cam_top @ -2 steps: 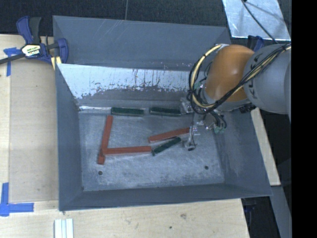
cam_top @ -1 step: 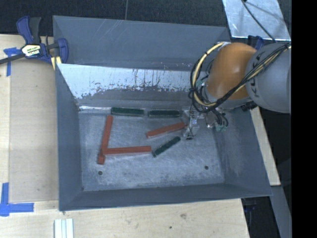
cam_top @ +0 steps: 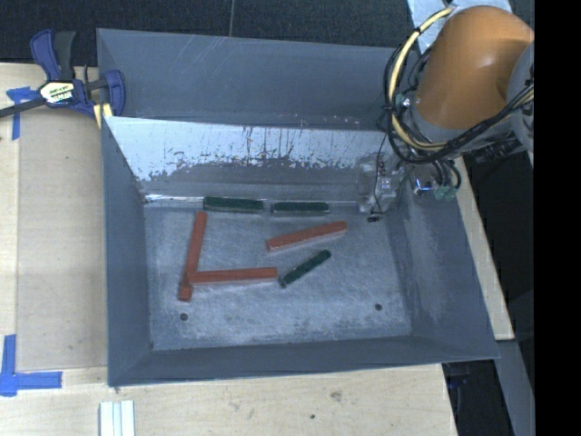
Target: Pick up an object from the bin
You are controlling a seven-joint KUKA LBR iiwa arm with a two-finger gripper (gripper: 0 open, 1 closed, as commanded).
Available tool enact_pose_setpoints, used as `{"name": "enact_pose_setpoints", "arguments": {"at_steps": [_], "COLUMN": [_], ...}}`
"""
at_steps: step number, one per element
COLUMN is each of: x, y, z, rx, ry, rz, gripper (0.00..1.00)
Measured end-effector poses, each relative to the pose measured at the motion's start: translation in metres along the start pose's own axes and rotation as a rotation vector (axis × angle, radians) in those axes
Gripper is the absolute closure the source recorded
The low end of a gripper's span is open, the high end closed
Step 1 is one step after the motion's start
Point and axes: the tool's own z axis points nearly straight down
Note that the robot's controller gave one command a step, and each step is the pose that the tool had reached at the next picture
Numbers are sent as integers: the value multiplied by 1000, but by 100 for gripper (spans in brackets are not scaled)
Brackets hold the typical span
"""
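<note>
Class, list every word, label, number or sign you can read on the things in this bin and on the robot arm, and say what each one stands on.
None: no text can be read.
The three red sticks and three green sticks are plain, with no writing.
On the grey bin, the dark streaks on the back wall are marks, not letters.
The orange cover on the arm has no legible writing.

Dark floor (cam_top: pixel 290 3) along top, pale beige surface (cam_top: pixel 54 243) at left & btm
</note>
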Motion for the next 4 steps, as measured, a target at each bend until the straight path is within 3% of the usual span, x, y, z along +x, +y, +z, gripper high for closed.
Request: {"name": "enact_pose_setpoints", "arguments": {"at_steps": [1,2,3,4], "x": [2,35,33,11], "y": [0,51,51,35], "z": [5,138,135,15], "rx": [-1,-2,-2,-2], "ry": [9,16,9,9], "rz": [0,-1,-2,-181], "gripper": [0,0,100,100]}}
